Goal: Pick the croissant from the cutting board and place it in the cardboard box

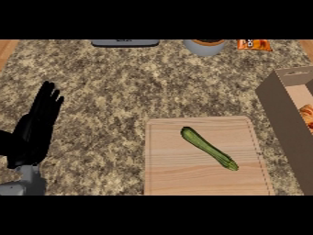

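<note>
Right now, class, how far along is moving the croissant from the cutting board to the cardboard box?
Done: the golden-brown croissant lies inside the brown cardboard box. The pale wooden cutting board holds only a green zucchini. In hand: nothing; the black left hand rests open. The right hand is out of view. Left: seemingly nothing.

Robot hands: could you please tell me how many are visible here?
1: the left robot hand rests open at the view's left, fingers up. The right one is out of view.
</note>
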Robot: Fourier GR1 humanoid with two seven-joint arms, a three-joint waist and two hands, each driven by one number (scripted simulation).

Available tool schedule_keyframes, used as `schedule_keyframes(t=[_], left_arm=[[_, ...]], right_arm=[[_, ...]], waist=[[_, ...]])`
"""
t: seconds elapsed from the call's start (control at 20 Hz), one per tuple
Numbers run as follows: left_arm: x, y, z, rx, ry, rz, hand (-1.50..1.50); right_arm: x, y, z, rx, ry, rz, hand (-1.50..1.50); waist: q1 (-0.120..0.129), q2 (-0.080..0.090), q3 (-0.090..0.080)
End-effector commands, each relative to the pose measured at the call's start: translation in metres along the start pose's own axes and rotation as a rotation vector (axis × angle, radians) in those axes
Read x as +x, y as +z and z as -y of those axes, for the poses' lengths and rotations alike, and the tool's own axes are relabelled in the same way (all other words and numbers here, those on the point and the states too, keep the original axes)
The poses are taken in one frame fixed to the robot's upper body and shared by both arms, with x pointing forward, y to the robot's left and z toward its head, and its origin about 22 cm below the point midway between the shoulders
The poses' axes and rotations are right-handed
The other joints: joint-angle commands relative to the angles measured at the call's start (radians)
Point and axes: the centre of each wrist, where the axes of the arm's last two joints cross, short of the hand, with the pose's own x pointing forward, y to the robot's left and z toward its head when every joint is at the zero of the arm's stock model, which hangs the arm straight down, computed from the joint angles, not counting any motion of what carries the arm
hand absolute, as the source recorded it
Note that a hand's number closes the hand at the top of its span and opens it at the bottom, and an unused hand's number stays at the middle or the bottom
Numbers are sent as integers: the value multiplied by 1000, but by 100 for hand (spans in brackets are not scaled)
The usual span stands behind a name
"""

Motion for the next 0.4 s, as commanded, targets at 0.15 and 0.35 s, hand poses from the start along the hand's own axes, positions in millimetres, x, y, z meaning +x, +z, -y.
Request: schedule_keyframes(t=[0.15,0.35], left_arm=[[-9,2,10,5,14,-14,0],[6,5,12,-18,2,4,0]], right_arm=[[-25,16,62,-58,-57,46,-150],[-29,12,87,-56,-30,29,-150]], waist=[[0,1,0],[5,1,0]])
